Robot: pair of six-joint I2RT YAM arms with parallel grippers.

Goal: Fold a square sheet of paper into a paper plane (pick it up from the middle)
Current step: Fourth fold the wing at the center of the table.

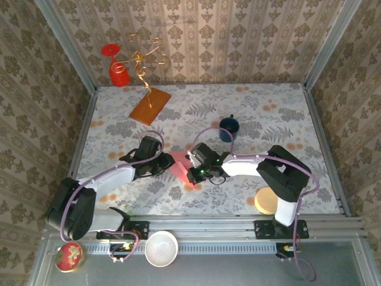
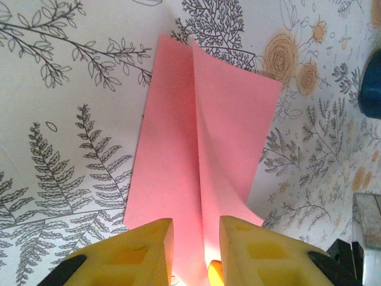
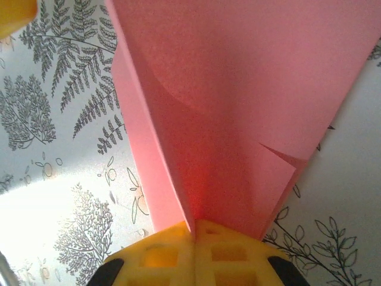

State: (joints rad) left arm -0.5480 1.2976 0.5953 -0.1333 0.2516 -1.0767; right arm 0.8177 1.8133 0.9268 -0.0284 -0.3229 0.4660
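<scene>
The sheet of paper (image 3: 238, 89) is pinched between the pressed-together fingers of the right gripper (image 3: 194, 229). Its raised crease is straddled by the left gripper (image 2: 196, 232), fingers set slightly apart.

Paper (image 3: 238, 89) (creased) in right gripper (image 3: 194, 229)
</scene>
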